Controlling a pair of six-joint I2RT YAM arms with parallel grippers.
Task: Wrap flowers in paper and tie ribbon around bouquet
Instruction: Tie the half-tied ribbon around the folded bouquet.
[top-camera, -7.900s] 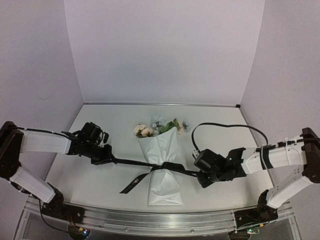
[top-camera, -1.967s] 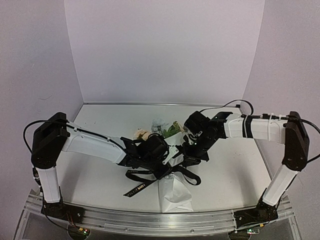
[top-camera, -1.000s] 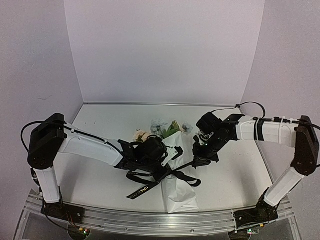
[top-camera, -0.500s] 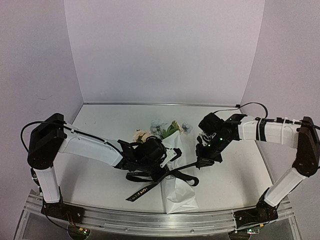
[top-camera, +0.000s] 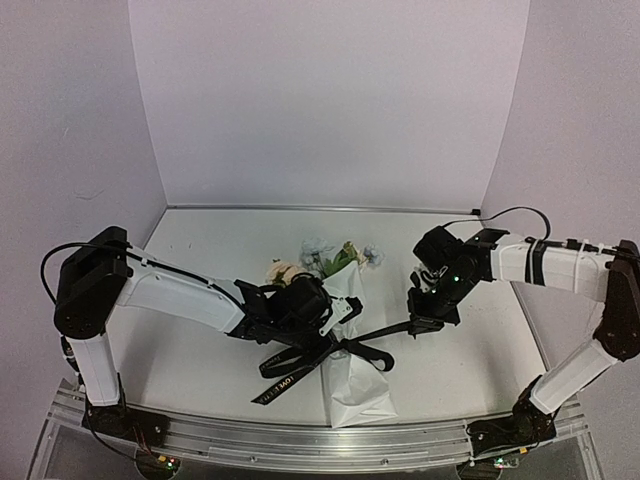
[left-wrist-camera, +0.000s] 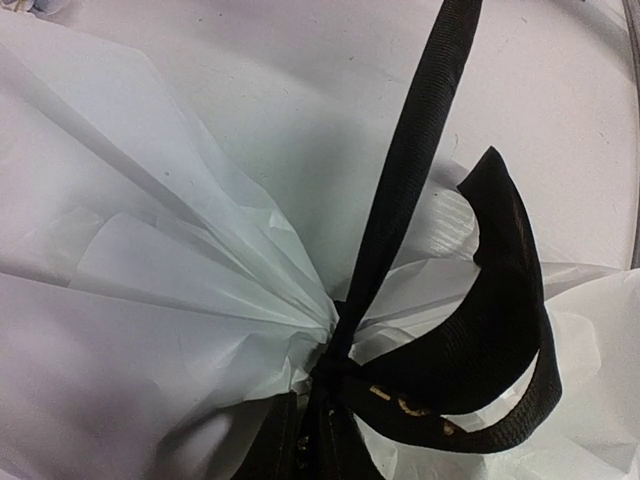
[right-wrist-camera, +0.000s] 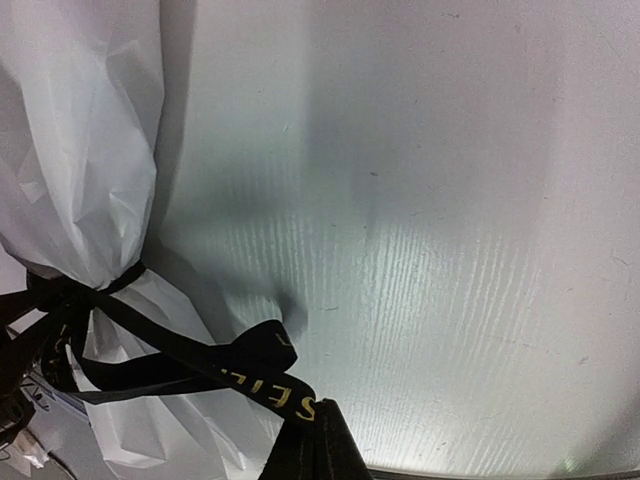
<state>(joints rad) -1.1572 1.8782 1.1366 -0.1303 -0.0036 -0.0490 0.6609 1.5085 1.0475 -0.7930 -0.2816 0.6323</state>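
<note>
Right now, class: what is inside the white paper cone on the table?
Peach and pale blue flowers poke out of the far end of the paper. Their stems cannot be seen: the paper, cinched by the black ribbon, covers them.

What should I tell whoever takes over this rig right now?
Left gripper: jaws shut on the ribbon at the knot.
Right gripper: jaws shut on one ribbon strand, stretched out to the right.
Bouquet: lying on the table, flowers pointing away from the arms.
Done: paper wrapped, ribbon cinched round its waist.
Left: probably pull the knot tight, then release both jaws.
</note>
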